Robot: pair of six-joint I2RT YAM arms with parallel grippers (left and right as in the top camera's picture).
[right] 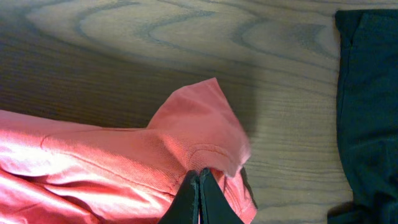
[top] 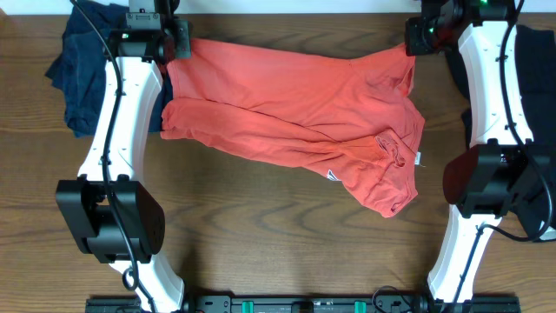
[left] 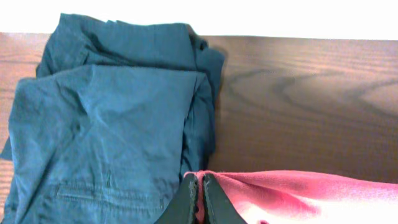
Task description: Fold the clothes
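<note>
A red-orange T-shirt lies spread and rumpled across the middle of the wooden table, its white tag showing near the front. My left gripper is shut on the shirt's far left corner, with cloth pinched between the jaws. At the far right corner, my right gripper is shut on the shirt's edge. In the overhead view the left gripper and right gripper hold the two far corners.
A navy garment lies bunched at the far left, right beside the left gripper, also filling the left wrist view as navy cloth. A dark garment lies at the right edge, behind the right arm, seen as dark cloth.
</note>
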